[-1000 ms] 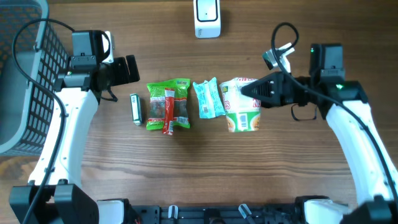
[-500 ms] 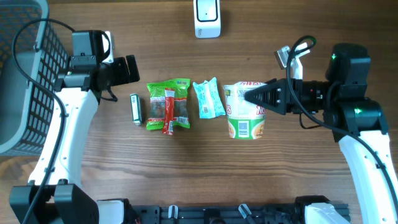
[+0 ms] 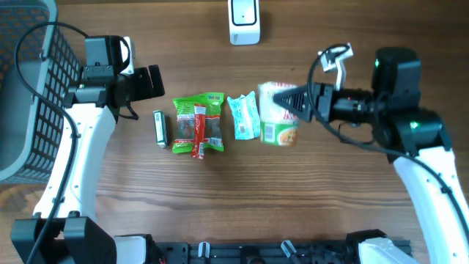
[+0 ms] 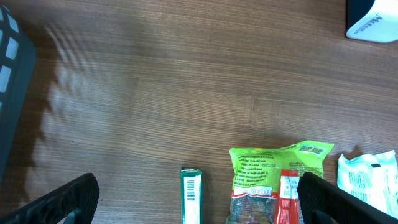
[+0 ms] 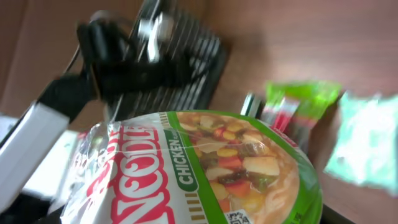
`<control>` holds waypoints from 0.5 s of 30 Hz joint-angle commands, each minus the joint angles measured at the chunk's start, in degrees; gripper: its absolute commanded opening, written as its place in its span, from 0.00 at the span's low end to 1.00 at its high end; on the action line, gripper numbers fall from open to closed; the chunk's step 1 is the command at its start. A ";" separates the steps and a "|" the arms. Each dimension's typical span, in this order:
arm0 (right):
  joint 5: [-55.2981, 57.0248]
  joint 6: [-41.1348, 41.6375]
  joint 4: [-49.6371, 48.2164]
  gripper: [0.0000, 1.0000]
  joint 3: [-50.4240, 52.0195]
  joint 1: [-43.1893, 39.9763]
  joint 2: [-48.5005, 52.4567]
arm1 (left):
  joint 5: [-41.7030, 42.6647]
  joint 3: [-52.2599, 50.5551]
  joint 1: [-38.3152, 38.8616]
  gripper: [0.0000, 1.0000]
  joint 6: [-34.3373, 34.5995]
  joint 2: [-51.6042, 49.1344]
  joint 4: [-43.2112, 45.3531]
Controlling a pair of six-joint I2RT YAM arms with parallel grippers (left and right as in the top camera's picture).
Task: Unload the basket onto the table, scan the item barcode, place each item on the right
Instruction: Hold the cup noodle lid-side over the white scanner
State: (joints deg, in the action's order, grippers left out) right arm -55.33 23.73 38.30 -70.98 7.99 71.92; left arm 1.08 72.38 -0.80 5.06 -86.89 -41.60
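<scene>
Seen from overhead, a wooden desk [image 3: 242, 198] has a robot arm at each side. The right gripper [image 3: 292, 104] reaches in from the right and holds a noodle cup [image 3: 277, 126] on its side. Its jaws are spread fairly wide around the cup's body, and one dark finger lies across the top. The cup is right of centre, its left edge just beside a blue packet [image 3: 245, 116]. It is apart from the white scanner [image 3: 244, 20], which stands at the far edge of the desk. Whether the cup is clear of the desk cannot be told from above. In the right wrist view the cup [image 5: 211, 168] fills the lower frame with its side toward the camera. The side is printed with red and green lettering and a picture of noodles and vegetables, and the gripper's own fingers are hidden behind it. The left gripper [image 3: 152, 82] hovers over bare wood at the upper left, jaws at their widest and holding nothing. In its wrist view the dark fingers [image 4: 65, 200] show far apart at the two bottom corners. Left of the blue packet lies a green bag [image 3: 209, 121] with a red stick [image 3: 196, 150] on top, then a narrow green pack [image 3: 160, 128]. A dark wire basket [image 3: 29, 95] stands at the desk's left edge, beside the left arm.
</scene>
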 commanded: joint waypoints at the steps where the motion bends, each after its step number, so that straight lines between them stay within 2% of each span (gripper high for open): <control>1: 10.56 -7.72 9.97 0.54 -16.81 0.22 6.93 | -0.55 0.17 -0.04 1.00 -0.09 -0.11 0.15; 4: 17.33 -10.51 17.92 0.54 -30.03 1.60 14.23 | -0.55 0.15 -0.04 1.00 -0.09 -0.11 0.17; 8: 28.33 -12.15 23.80 0.53 -46.86 5.73 24.65 | -0.55 0.17 -0.04 1.00 -0.09 -0.11 0.15; 11: 37.24 -14.93 22.34 0.52 -54.75 9.86 31.19 | -0.55 0.15 -0.04 1.00 -0.09 -0.11 0.17; 15: 51.25 -20.24 12.87 0.49 -55.82 15.43 37.00 | -0.55 0.17 -0.04 1.00 -0.09 -0.11 0.17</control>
State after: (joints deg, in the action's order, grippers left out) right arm -20.78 9.93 55.83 -124.84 19.14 104.05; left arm 1.10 72.38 -0.80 5.06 -86.89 -41.56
